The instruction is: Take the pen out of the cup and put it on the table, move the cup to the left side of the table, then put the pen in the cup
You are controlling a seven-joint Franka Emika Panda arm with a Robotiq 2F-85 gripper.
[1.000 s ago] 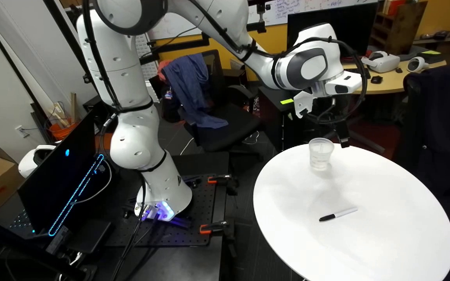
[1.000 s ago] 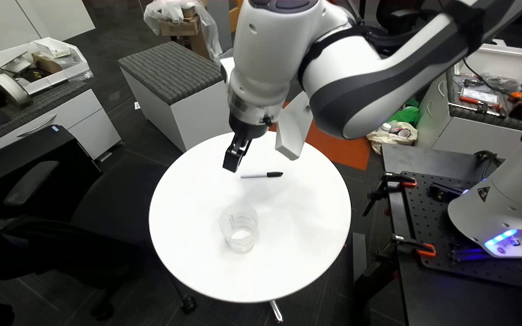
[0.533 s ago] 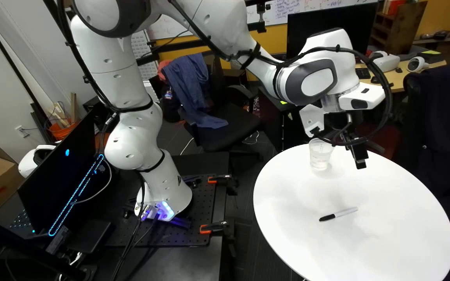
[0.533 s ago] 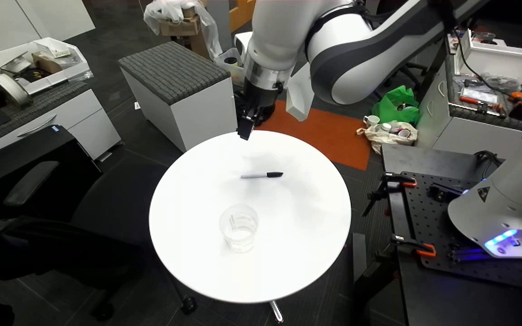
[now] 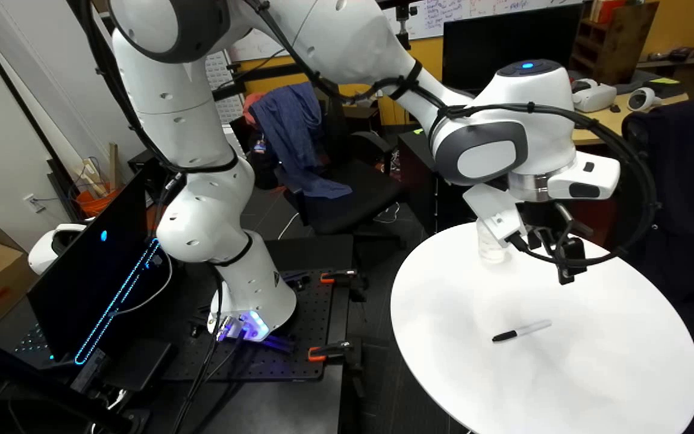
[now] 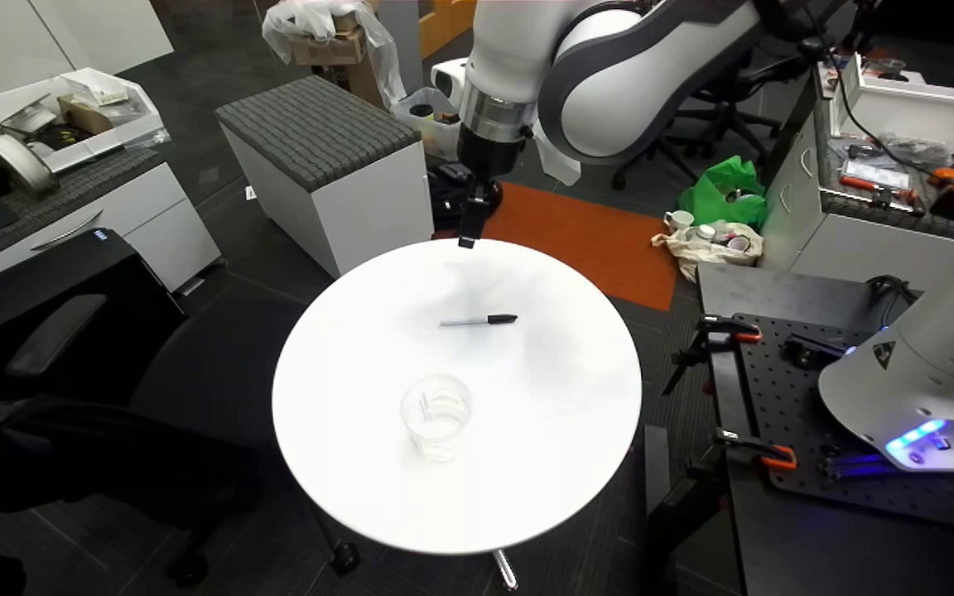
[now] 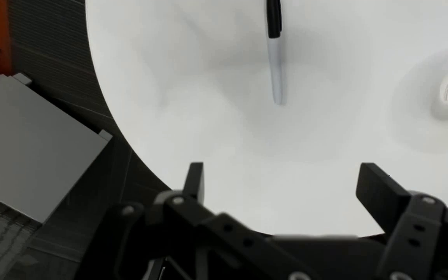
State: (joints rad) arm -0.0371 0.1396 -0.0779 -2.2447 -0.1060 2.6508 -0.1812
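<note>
Notably, the gripper point(image 7: 281, 177) stood spread and empty over the table point(image 7: 325, 124), and a misaligned descent seemed liable to roll the thin pen point(image 7: 275, 62) away.

White arm point(image 5: 350, 45) — black claw point(image 7: 281, 175)

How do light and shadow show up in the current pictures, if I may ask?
In the wrist view, soft-edged shadows spread over the white tabletop around the pen; in an exterior view, that tabletop is nearly washed out, leaving the clear cup faint; in both exterior views, a bluish light glows on the robot base.
</note>
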